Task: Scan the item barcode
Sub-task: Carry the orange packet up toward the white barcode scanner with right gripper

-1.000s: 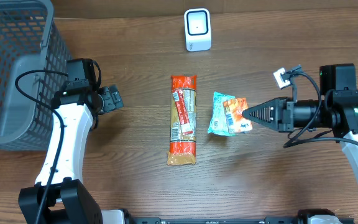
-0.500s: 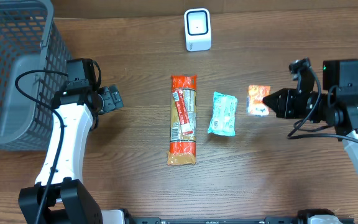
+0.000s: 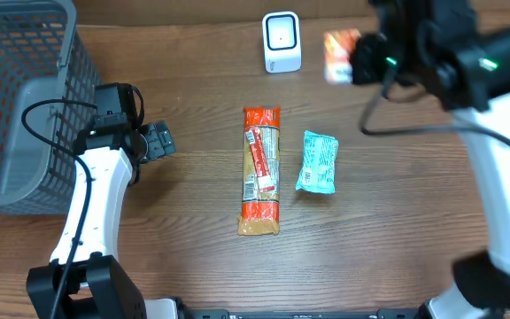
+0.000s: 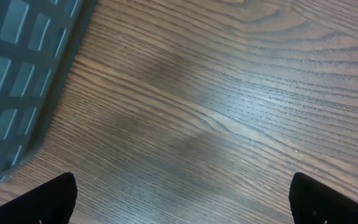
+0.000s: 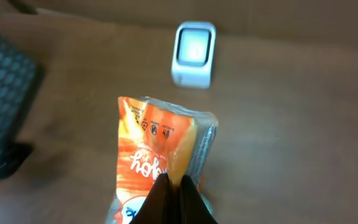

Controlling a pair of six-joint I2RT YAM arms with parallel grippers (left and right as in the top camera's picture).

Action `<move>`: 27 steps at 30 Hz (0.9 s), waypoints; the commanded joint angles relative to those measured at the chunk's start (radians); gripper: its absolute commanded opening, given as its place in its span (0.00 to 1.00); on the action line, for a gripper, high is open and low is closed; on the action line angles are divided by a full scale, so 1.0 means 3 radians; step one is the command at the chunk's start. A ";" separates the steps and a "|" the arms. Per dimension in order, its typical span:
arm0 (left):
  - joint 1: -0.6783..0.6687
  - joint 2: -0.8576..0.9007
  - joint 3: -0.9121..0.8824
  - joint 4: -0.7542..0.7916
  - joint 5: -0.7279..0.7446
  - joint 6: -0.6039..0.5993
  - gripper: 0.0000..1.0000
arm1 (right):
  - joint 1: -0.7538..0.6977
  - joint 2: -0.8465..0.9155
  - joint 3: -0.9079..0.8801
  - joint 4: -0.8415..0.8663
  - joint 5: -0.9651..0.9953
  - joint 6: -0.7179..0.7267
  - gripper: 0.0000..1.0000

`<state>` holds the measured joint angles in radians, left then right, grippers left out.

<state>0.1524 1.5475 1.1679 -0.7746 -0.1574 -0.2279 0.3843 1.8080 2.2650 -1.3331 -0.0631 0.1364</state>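
Left hand (image 3: 159,142), next to the basket (image 3: 25,106): jaws wide apart, holding nothing, bare surface (image 4: 229,112) under it. Mid-surface: long orange pack (image 3: 260,170) and teal pouch (image 3: 317,162) lie flat, apart from each other. Scanner (image 3: 282,42) stands at the far edge. The item, a small orange sachet (image 3: 341,55), is in the air just right of the scanner. My right hand (image 5: 174,190) is closed tight on one end of it. My read: light, soft, slick film, likely to flop or twist. The end pinch works; keep the printed panel flat toward the scanner. Can't see the barcode.
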 commanded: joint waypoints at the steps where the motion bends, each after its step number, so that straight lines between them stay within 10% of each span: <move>1: -0.0005 -0.0057 0.0050 0.0001 0.0004 0.0074 1.00 | 0.0196 0.0304 0.0132 0.0203 0.0715 -0.0253 0.03; 27: -0.0005 -0.0057 0.0050 0.0001 0.0004 0.0074 1.00 | 0.0519 0.1960 0.0121 0.2377 0.2083 -0.2066 0.04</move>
<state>0.1524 1.5475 1.1679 -0.7746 -0.1574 -0.2279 0.5369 2.3634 2.2776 -0.6655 0.5076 -0.3656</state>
